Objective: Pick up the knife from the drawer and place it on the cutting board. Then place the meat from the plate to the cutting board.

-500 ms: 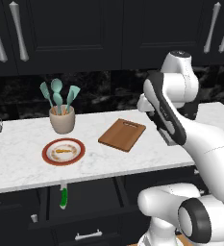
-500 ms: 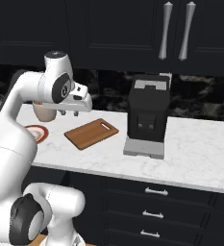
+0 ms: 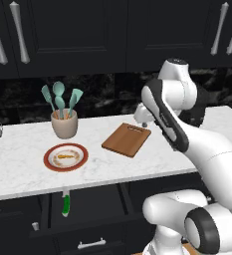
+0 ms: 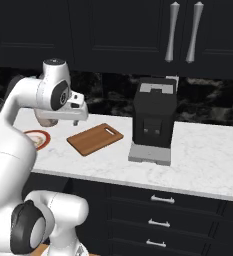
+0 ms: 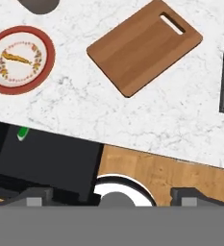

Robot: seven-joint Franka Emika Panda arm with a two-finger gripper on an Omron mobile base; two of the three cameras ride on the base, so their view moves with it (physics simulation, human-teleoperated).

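Knife (image 3: 65,204) lay in the open drawer (image 3: 87,206) under the bench's (image 3: 28,172) front edge, well below the raised hand (image 5: 113,194), fingers spread, holding nothing.

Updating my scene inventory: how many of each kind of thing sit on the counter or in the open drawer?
Teal utensils: 5
Utensil cup: 1
Plate: 1
Meat: 1
Cutting board: 1
Coffee machine: 1
Knife: 1
Total: 11
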